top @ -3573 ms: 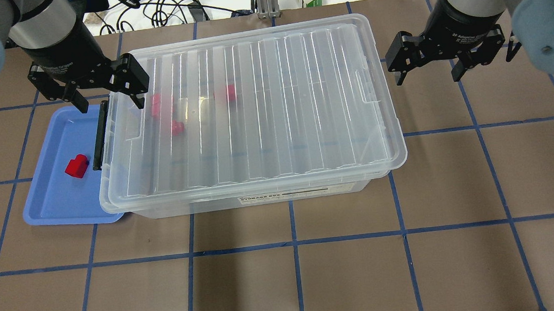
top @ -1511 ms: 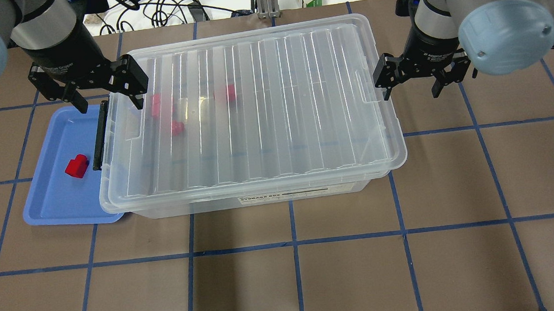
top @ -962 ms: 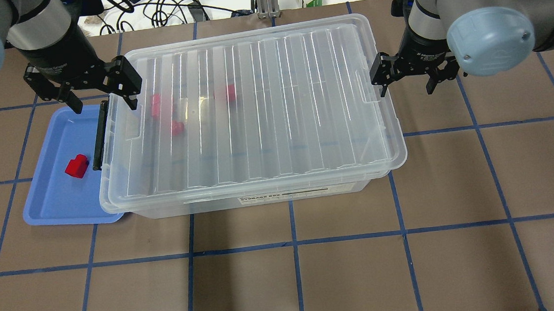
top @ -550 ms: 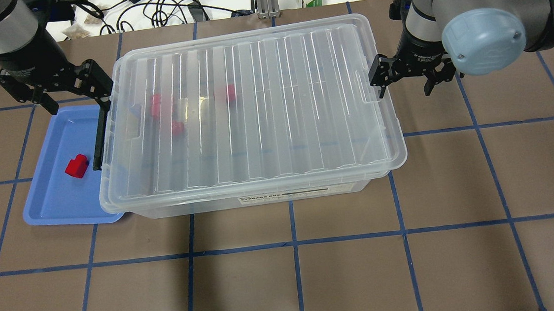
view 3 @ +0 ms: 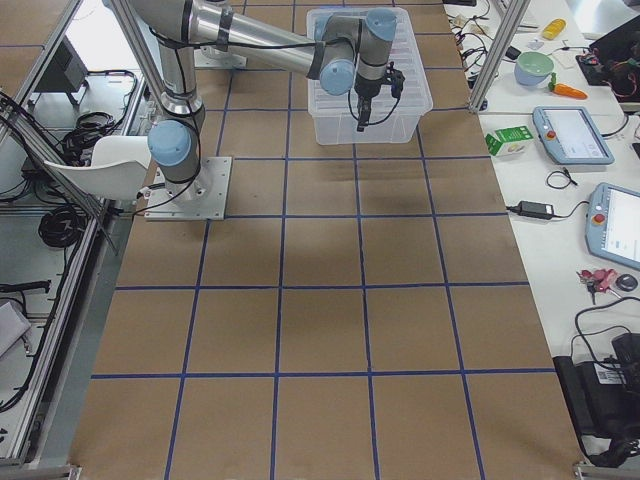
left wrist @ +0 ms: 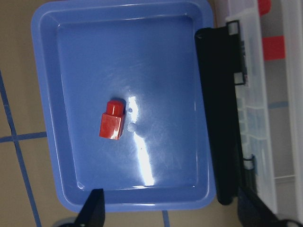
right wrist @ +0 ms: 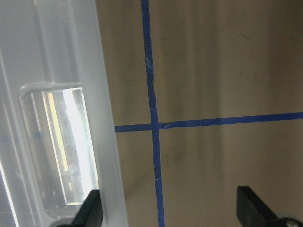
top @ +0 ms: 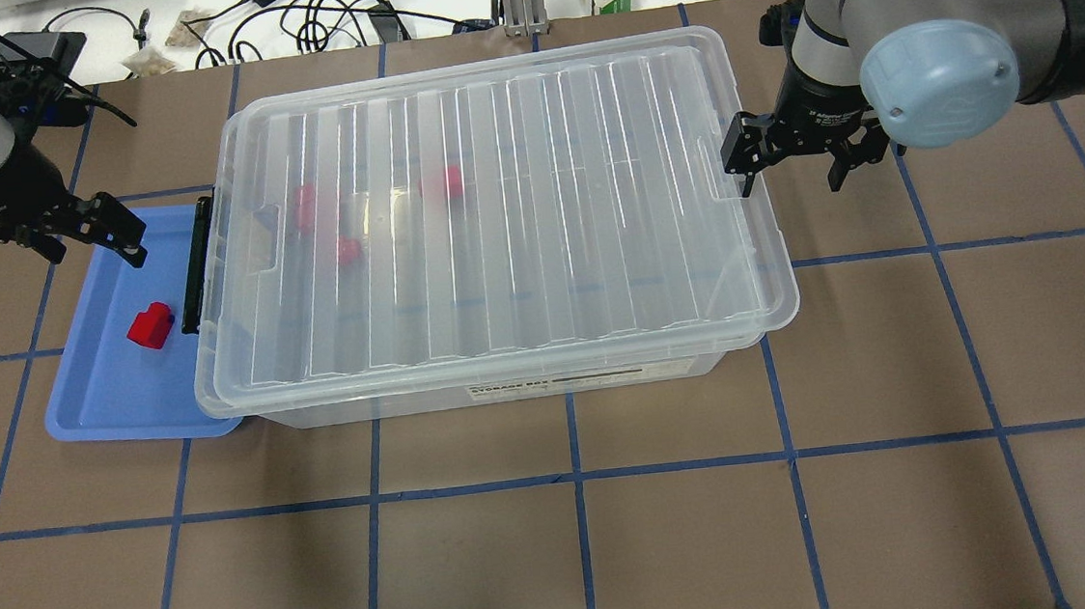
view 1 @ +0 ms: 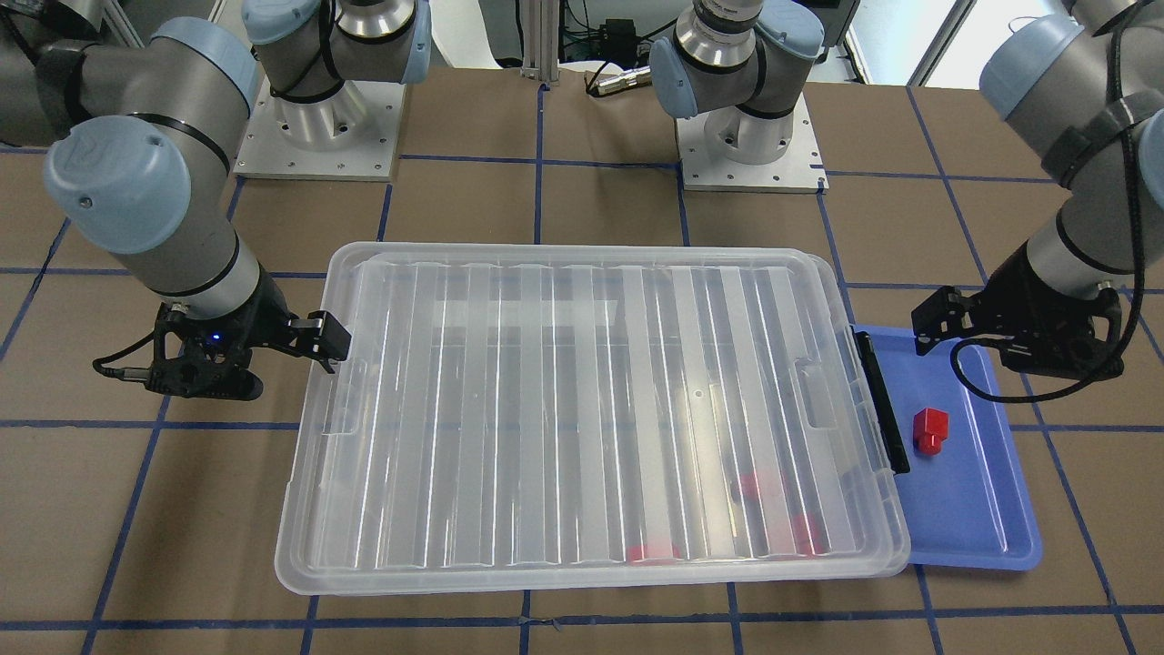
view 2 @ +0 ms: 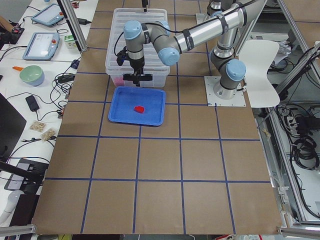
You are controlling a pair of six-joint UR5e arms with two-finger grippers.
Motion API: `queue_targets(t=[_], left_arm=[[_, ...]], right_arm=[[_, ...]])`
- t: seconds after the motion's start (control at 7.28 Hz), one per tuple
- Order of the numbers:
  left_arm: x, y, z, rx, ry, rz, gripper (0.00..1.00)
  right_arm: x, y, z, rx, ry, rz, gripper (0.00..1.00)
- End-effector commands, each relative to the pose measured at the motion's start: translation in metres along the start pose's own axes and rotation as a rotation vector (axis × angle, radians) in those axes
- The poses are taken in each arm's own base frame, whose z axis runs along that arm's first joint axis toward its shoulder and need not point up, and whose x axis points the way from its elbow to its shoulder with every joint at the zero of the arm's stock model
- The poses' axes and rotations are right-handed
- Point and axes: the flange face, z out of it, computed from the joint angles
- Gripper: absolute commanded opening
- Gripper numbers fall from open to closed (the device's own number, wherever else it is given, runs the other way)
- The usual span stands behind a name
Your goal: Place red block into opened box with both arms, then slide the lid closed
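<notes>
— Why is your left hand [top: 91,251] out over the blue tray [top: 95,398]?

— Because the red block [top: 150,326] I'm after lies there, alone near the tray's middle, close to the black bar [top: 196,264] on the box [top: 511,392]. That hand is spread wide and holds nothing. It hangs above the tray's middle, so the block is below my fingertips and well apart from them. From my wrist camera it sits ahead of the gap, a little toward one finger.

— And your right hand [top: 787,179]?

— Also wide apart and empty, at the other short side of the lid [top: 496,202]. One finger is at the notch there and the other is out over the bare bench [top: 942,341], with the rim between them. I can't tell whether I'm touching the plastic.

— Why there?

— The lid lies over nearly the whole box, with the other red blocks [top: 446,181] showing dimly beneath it. As I judge it, nothing goes in until that sheet is slid aside, and the notch gives me a place to catch it.

— So what comes first?

— Probably lowering my left hand over the block.
</notes>
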Motion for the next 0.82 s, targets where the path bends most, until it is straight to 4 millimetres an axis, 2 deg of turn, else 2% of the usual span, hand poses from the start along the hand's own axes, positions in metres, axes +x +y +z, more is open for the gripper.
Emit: queue_targets(t=[0.0,0.27,0.55,0.69], left_arm=[[-0.034,0.006,0.057,0.003,0.004,0.062,1.00],[-0.045,0.006,0.084,0.014,-0.005,0.095,1.00],[-0.045,0.003,0.103,-0.013,0.018,0.100,1.00],[-0.044,0.003,0.120,-0.033,0.035,0.115,1.00]], right_arm=[[0.006,-0.002,0.000,0.001,0.045,0.000,1.00],[0.009,-0.004,-0.001,0.003,0.058,0.003,1.00],[0.047,-0.013,-0.004,0.015,0.080,0.009,1.00],[0.067,-0.016,-0.005,0.013,0.077,0.000,1.00]])
